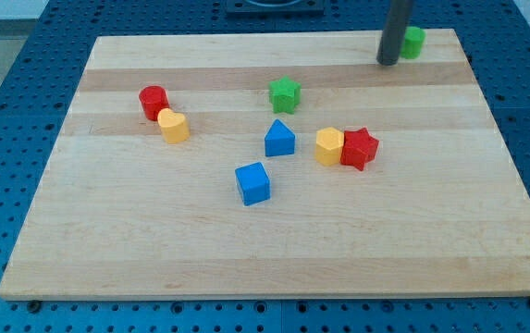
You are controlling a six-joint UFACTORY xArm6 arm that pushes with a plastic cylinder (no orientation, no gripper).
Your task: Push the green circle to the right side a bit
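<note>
Only one view, the camera view. Shows my tip [388, 62] down on the desk [246, 250] near its top right corner, with the green circle [414, 42] just to the view's right of it and a shade nearer the view's top. Appears to touch the block or stand just beside it; cannot tell which, since the rod hides the circle's left part. Has no grasping parts: end effector [394, 32] is a plain dark rod, neither clenched nor released, holding nothing.

Looks well placed for the move: tip on the left, block on the right, so a short slide toward the view's right should carry it. Being round, may roll off the tip's line if struck off centre, so better to aim through its middle.

Leaves little room, though: the desk's right edge and top edge both lie near the circle, which fits "a bit" and warns against overshoot.

Keeps all else well apart, lower and to the left: green star [285, 92], blue triangle [279, 139], blue cube [253, 182], a yellow block [329, 146] touching the red star [360, 148], and a red cylinder [154, 101] touching a second yellow block [174, 126].
</note>
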